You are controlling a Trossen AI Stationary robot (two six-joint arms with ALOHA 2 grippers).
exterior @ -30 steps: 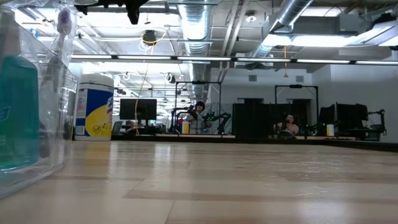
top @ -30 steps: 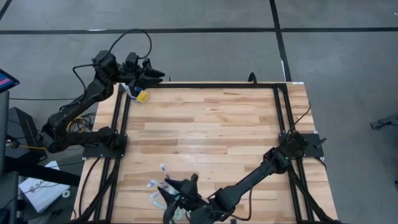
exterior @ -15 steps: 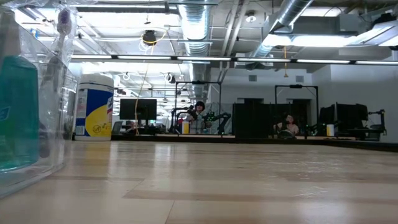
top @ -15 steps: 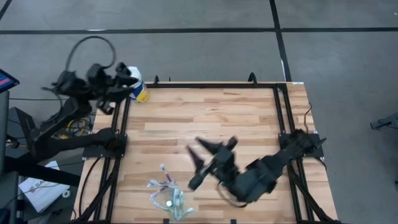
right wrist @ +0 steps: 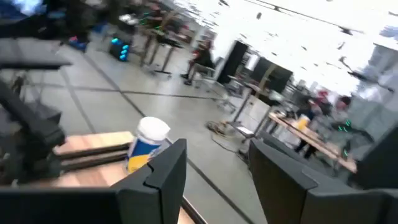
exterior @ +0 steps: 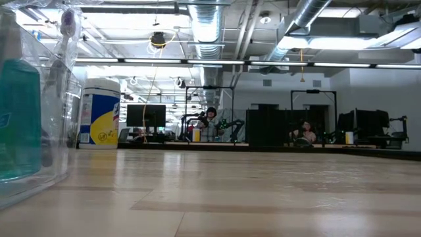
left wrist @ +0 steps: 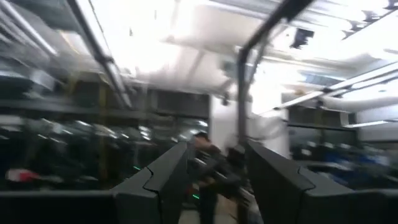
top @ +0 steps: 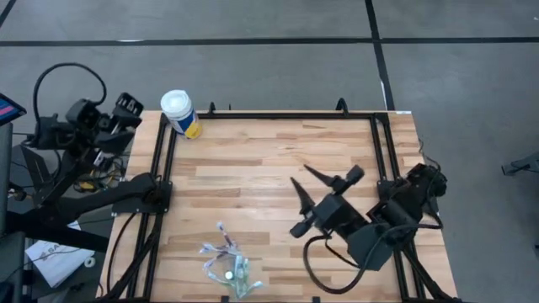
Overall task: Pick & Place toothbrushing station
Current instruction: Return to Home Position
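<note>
Tabletop (top: 278, 168) holds holder (top: 232, 275); low and high views show, seemingly, teal bottle (exterior: 18, 118).

White-lidded canister (top: 178, 112), yellow label, stood upright at far left corner of bench (top: 278, 168), right by black frame rail (top: 278, 115). Bench top: pale wood planks. Grey floor (top: 269, 67) all round, crossed by dark lines. Beyond bench, across room: person (exterior: 211, 122) among workstations, dark monitor (exterior: 146, 115) showing just beside canister, silver ducts (exterior: 210, 29) and strip lights overhead.
</note>
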